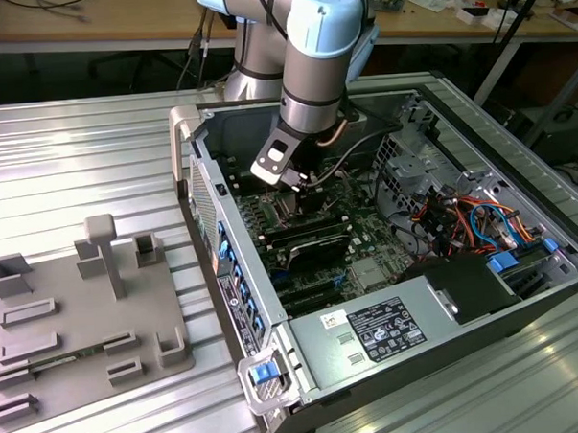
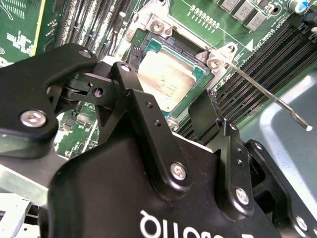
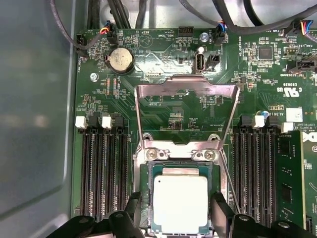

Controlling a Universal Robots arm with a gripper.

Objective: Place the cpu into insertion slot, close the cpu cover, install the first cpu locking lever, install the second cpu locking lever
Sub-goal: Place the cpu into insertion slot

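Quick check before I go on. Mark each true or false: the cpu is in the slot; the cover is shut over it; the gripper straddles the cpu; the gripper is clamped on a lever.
1. The cpu sits in the slot. True.
2. The cover is shut over the cpu. False: it is swung open, and the cpu's top is bare in both wrist views.
3. The gripper straddles the cpu. True: its fingers stand one on each side of the chip.
4. The gripper is clamped on a lever. False: it is open, and the lever sticks out to one side, apart from the fingers.
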